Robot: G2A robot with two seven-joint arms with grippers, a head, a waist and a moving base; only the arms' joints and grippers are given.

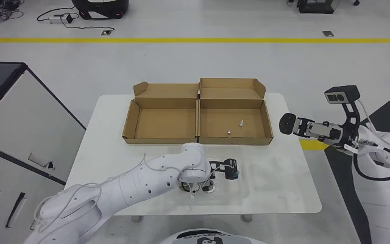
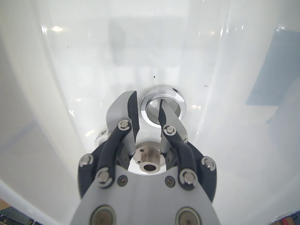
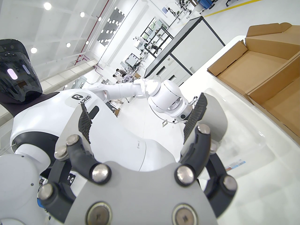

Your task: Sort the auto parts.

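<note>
Left wrist view: left gripper (image 2: pixel 147 97) fingers parted, straddling silver ring (image 2: pixel 165 90) wall.

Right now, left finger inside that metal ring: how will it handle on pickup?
Metal ring looks solid and rigid, probably heavy for its size. Polished wall may slip, though the left gripper pads should help. Lying flat, it shouldn't roll unless tipped.

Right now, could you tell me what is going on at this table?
The robot is sorting auto parts. Its left jaws are open, straddling the wall of a silver collar near the table's front edge, not yet closed. A flanged hub lies beside it. Two small parts lie in the right-hand cardboard box; the right jaws hang open beyond the table's side.
</note>
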